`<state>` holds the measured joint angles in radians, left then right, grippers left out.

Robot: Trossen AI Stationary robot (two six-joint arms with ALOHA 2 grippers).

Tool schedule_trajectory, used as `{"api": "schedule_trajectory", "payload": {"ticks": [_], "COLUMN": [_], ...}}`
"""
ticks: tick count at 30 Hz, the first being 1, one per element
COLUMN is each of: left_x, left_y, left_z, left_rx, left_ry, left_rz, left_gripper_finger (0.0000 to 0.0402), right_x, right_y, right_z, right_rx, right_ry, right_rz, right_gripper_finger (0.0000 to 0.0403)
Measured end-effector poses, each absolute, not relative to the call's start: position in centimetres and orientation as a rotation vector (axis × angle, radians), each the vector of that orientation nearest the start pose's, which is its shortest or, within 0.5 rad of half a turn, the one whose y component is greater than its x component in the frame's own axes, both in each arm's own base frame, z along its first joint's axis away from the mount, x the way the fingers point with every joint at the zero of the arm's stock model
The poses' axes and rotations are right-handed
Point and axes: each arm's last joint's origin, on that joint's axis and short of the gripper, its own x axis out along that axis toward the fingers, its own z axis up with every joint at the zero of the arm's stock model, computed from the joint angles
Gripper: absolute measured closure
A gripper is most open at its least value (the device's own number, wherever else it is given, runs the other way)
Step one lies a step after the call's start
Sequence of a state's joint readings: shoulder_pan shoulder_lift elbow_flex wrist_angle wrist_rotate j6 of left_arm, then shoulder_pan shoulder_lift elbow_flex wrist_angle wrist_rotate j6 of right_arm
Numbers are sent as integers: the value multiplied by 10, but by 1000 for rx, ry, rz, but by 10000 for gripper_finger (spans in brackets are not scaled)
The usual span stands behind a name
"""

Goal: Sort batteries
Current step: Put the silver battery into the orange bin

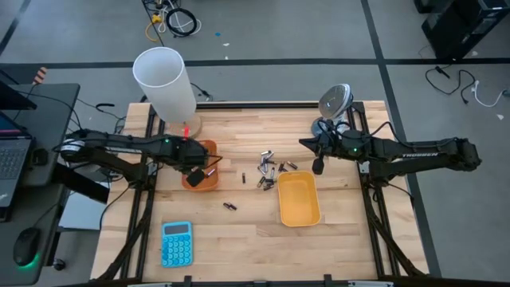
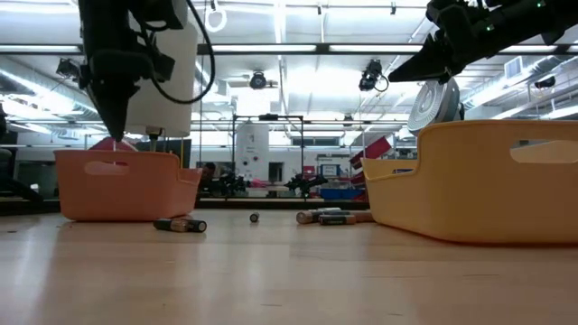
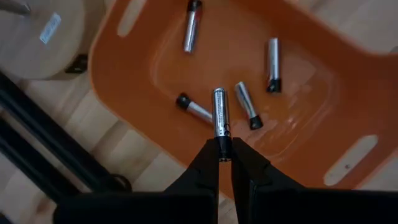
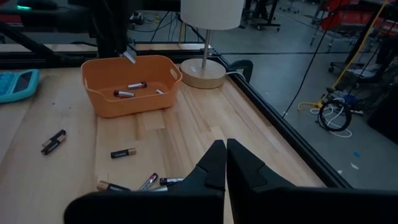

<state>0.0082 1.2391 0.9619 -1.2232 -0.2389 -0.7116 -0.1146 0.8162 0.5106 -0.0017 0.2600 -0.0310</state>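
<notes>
My left gripper (image 3: 221, 157) hangs over the orange tray (image 1: 209, 151) at the table's left, shut on a silvery battery (image 3: 219, 112). Several more batteries (image 3: 247, 106) lie on the tray's floor. A loose heap of batteries (image 1: 268, 169) lies on the wood between the two trays, with single ones nearer the front (image 1: 229, 206). The yellow tray (image 1: 298, 199) stands to the right. My right gripper (image 4: 225, 163) is shut on nothing, held above the table by the heap's right side (image 1: 318, 166). My left gripper pinches the battery's dark end (image 3: 222, 144) between its two fingertips. The fingers come from above, pointing steeply down, and the battery sticks out beyond them roughly along their line. It hangs tilted (image 4: 129, 57) above the orange tray, clear of its floor and rim.
A white lamp (image 1: 165, 80) stands on a wooden base just behind the orange tray. A blue calculator (image 1: 176, 243) lies at the front left. A round grey device (image 1: 335, 100) sits at the far right. Bare wood lies in front of the trays.
</notes>
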Motion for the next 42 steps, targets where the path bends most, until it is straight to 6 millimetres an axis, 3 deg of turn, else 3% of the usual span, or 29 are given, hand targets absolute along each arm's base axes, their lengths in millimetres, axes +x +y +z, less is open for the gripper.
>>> {"api": "schedule_trajectory", "payload": {"ticks": [11,33,42], "left_x": [207,213,214], "left_y": [8,8,8], "left_z": [228,227,227], "left_rx": [-390,-396,-363], "left_ry": [1454,1416,1404], "left_rz": [719,708,706], "left_gripper_finger": [386,384,336], "right_x": [180,180,180], "right_y": [-28,-28,-28], "right_z": [250,249,250], "right_rx": [-58,-69,-70], "right_ry": [317,327,327], "right_rz": [-366,-364,-364], "right_gripper_finger": [400,400,400]}}
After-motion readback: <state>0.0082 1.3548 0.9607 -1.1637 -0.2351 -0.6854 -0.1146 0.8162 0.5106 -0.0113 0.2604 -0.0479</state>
